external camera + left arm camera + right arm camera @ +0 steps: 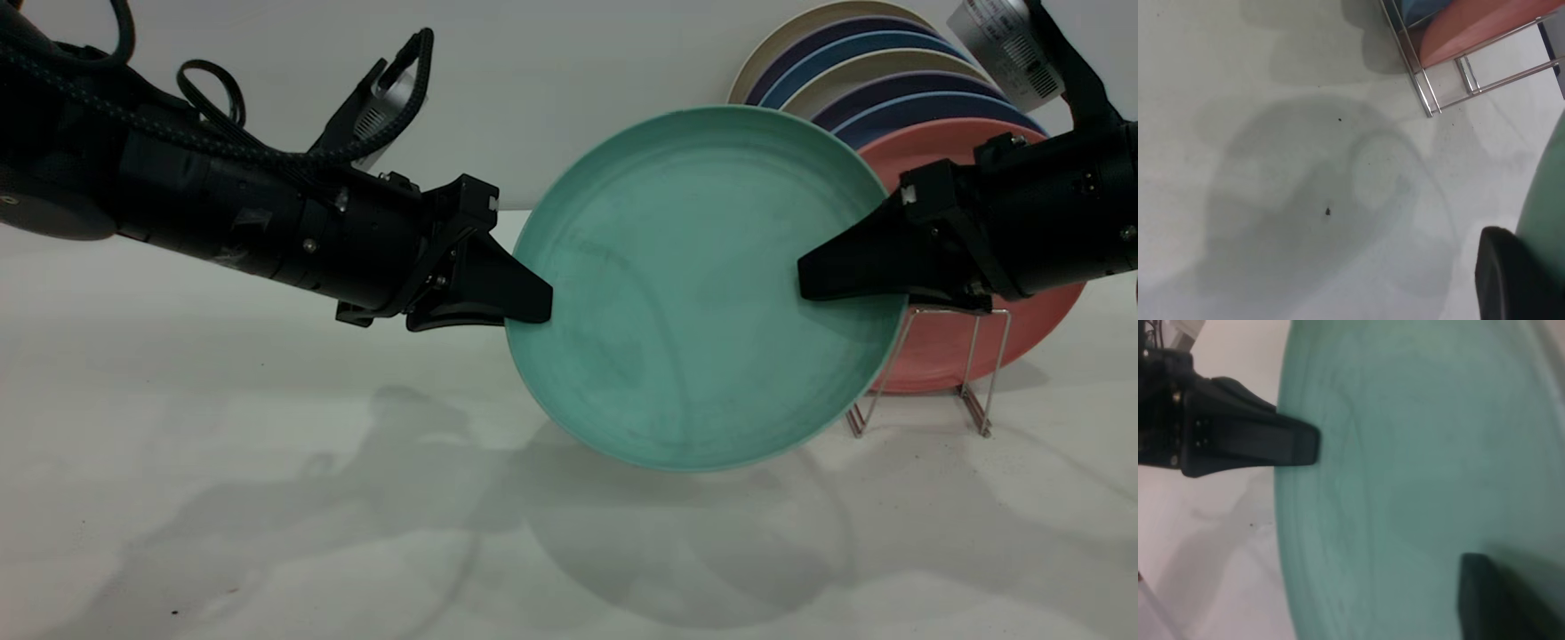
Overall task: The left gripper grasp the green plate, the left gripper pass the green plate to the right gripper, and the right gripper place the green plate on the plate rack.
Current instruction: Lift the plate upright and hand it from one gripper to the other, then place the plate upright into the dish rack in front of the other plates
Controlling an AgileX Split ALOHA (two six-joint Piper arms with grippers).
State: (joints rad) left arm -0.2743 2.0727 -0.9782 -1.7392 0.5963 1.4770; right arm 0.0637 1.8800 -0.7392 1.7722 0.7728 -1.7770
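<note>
A white table (222, 498) with soft grey shadows and tiny dark specks meets a plain white wall (569, 53) far behind.

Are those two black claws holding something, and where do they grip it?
Yes. The green plate hangs above the table, with the left pincer on its left rim and the right pincer on its right rim.

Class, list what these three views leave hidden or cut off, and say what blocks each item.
- The pink plate: in the exterior view, largely behind the green plate and the right end effector.
- The plate rack: only its front loops show; plates cover the rest.
- The left end effector: its rear finger sits behind the green plate.
- The stacked plates: count unclear, overlapped.
</note>
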